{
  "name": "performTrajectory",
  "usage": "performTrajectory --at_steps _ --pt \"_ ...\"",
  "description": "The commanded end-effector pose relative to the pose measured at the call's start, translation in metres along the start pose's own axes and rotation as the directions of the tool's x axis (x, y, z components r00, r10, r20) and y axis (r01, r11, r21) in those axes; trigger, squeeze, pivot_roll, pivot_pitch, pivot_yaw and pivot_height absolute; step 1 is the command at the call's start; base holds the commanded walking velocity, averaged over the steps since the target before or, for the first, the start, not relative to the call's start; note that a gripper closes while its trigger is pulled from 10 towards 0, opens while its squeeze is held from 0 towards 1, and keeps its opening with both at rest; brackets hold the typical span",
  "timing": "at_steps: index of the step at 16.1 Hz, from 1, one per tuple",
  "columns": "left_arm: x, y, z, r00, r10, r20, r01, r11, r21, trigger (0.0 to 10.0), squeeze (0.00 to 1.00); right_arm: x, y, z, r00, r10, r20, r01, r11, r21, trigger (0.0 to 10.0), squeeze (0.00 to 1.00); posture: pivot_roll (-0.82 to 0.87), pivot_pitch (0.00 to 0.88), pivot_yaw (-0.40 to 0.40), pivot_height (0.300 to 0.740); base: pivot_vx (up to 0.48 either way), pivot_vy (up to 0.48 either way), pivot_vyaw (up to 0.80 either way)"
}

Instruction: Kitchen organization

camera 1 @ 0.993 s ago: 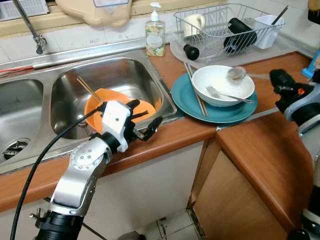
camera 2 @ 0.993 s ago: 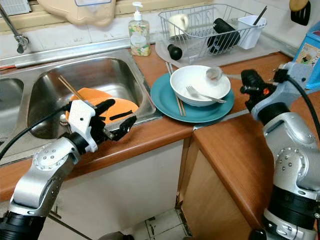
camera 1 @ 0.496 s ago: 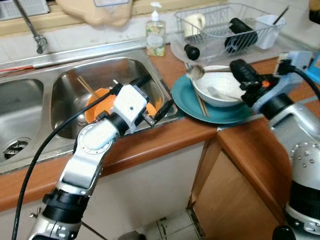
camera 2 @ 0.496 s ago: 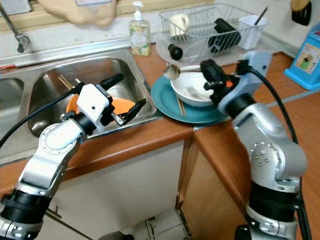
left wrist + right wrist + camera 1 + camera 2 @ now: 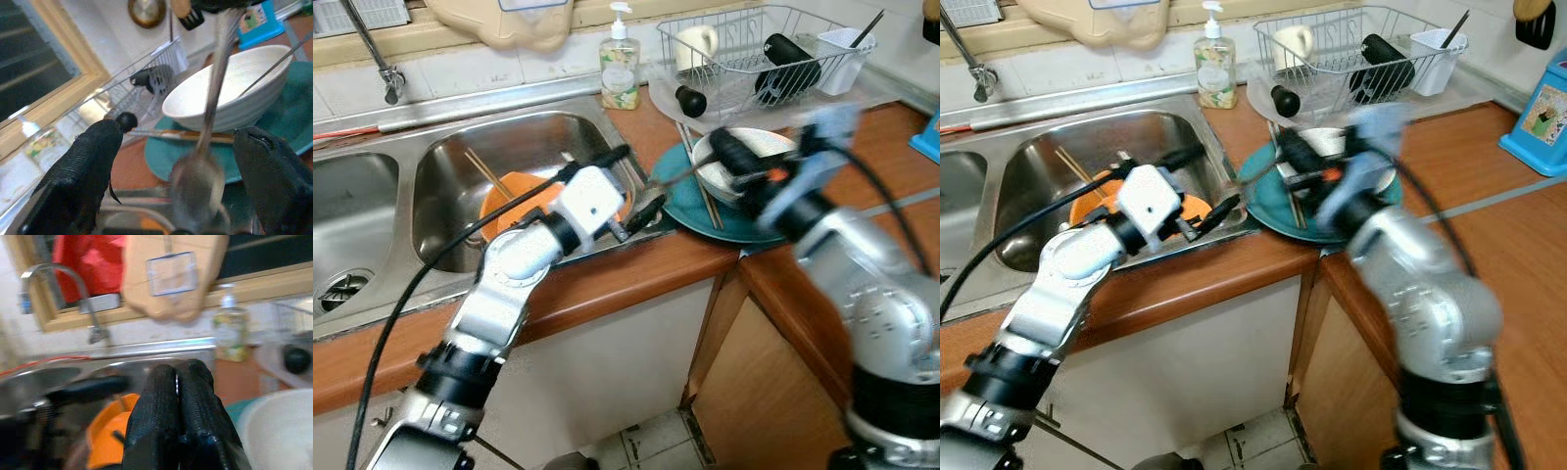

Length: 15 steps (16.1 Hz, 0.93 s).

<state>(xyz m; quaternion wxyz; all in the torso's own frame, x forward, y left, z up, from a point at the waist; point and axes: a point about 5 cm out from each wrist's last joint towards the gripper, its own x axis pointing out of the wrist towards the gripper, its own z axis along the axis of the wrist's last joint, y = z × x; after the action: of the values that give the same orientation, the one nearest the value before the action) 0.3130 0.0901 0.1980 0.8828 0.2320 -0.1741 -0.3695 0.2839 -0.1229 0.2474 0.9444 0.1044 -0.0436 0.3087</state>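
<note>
Beside the white bowl (image 5: 744, 162) on its teal plate (image 5: 690, 201), the right tool (image 5: 177, 382) pinches a spoon (image 5: 205, 147) between closed fingers. The left tool (image 5: 631, 186) gapes wide around the spoon's bowl. An orange plate (image 5: 504, 201) with chopsticks (image 5: 487, 174) lies in the sink (image 5: 440, 196).
</note>
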Motion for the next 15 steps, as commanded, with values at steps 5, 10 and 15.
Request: performTrajectory --at_steps 5,10,15 --pt "0.009 -0.005 -0.005 0.999 -0.035 -0.002 0.035 0.999 -0.002 1.5 0.00 0.005 0.010 -0.006 1.000 -0.008 0.000 0.008 1.000 0.028 0.0 0.00 -0.15 0.000 0.077 0.740 0.000 0.000 0.00" --pt "0.010 -0.002 -0.010 0.999 -0.034 -0.024 0.034 0.999 0.000 0.0 0.00 0.008 0.011 -0.002 1.000 0.001 0.014 -0.002 1.000 0.028 0.0 0.00 -0.15 0.000 0.075 0.740 0.000 0.000 0.00" --pt "0.008 -0.002 -0.013 0.998 -0.048 -0.039 0.048 0.999 -0.009 0.0 0.00 0.008 0.012 -0.004 1.000 -0.005 0.010 0.005 0.999 0.032 0.0 0.00 -0.15 0.000 0.076 0.740 0.000 0.000 0.00"
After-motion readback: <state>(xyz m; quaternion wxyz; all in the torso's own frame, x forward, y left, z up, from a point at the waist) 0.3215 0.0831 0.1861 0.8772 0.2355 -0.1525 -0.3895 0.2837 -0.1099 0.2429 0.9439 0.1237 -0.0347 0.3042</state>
